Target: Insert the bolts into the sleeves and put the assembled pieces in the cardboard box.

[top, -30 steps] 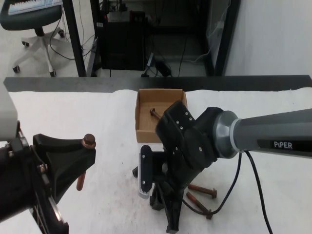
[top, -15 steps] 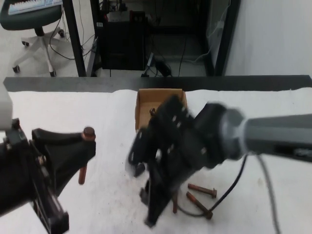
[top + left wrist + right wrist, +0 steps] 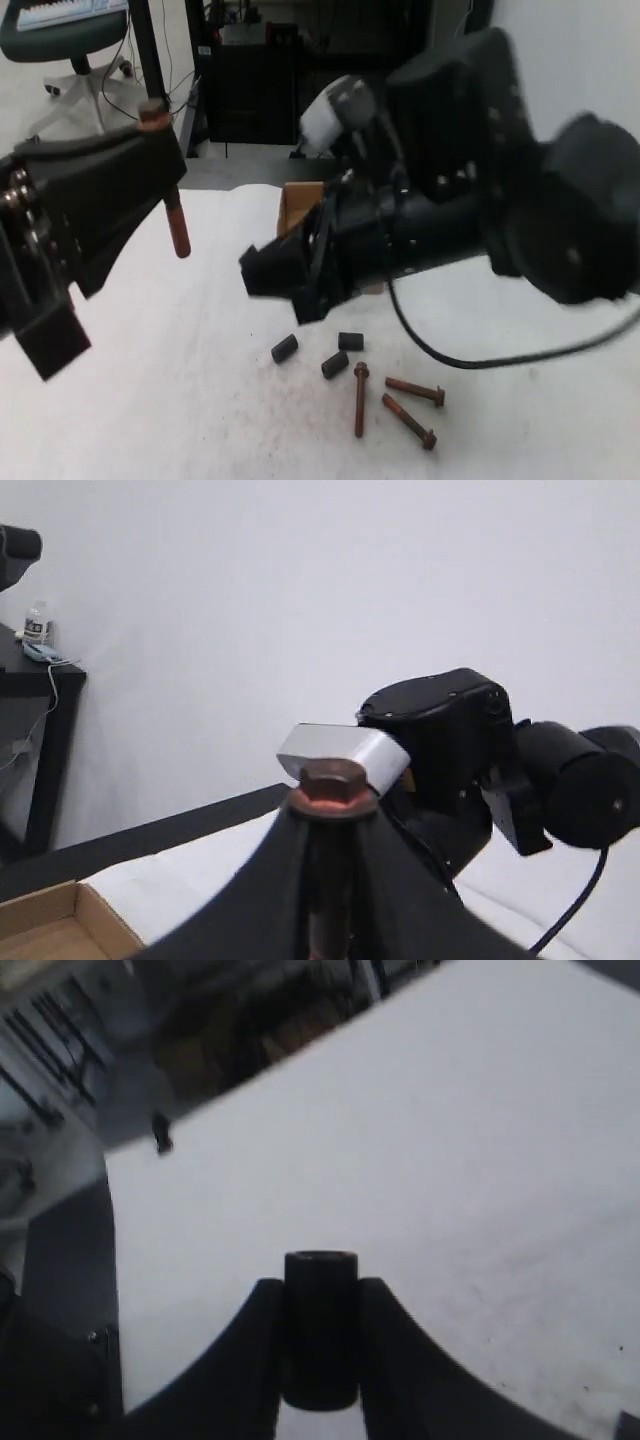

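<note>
Both arms swung up since last frame; my left gripper (image 3: 327, 825) clamps a bolt (image 3: 327, 785), right gripper (image 3: 320, 1295) pinches a sleeve (image 3: 321, 1340), both midair near the cardboard box (image 3: 297, 200), bench (image 3: 150, 390) open on the left.

The left tool (image 3: 160, 165) hangs above the left part of the white cloth-covered tabletop (image 3: 150, 400). A copper-coloured metal bolt (image 3: 177, 220) sits between its fingers, head up. The right tool (image 3: 275, 280) is to its right, over the middle of the tabletop, with a short black cylindrical sleeve (image 3: 320, 1330) between its fingers. Behind the right tool an open brown cardboard box (image 3: 298, 203) stands on the tabletop, partly hidden by that arm. In front of the right tool, three loose sleeves (image 3: 285, 348) (image 3: 350, 341) (image 3: 335, 364) lie near one another. Three loose bolts (image 3: 359, 398) (image 3: 414, 391) (image 3: 408, 421) lie just in front and to their right.
</note>
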You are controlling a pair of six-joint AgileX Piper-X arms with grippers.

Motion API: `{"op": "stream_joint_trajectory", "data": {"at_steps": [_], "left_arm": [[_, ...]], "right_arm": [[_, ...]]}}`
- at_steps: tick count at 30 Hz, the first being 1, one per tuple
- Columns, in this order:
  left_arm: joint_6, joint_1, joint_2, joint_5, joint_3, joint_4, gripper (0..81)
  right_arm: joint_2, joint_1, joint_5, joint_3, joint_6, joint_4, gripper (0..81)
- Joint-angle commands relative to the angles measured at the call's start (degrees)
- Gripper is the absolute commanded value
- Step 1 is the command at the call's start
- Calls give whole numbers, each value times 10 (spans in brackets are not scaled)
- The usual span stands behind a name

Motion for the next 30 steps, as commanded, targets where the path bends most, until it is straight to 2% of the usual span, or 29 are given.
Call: {"op": "stream_joint_trajectory", "data": {"at_steps": [1, 5, 7, 10, 17, 23, 27, 30], "left_arm": [[-11, 0, 0, 4, -2, -17, 3], [-11, 0, 11, 4, -2, -28, 3], [-11, 0, 22, 4, -2, -38, 3], [-16, 0, 47, 20, 7, -97, 3], [-151, 0, 158, 27, 39, -354, 3], [-191, 0, 239, 112, 41, -479, 3], [-199, 0, 263, 142, 42, -513, 3], [-199, 0, 270, 143, 45, -532, 3]], "right_arm": [[-32, -3, 9, 55, 84, -154, 8], [-51, -3, 87, 165, 202, -430, 8], [-51, -3, 93, 209, 218, -542, 8], [-51, 9, 84, 265, 218, -612, 8], [-52, 63, 63, 316, 160, -616, 8], [-52, 75, 67, 316, 99, -616, 8], [-52, 74, 70, 316, -29, -589, 8], [-52, 74, 117, 316, -107, -553, 8]]}}
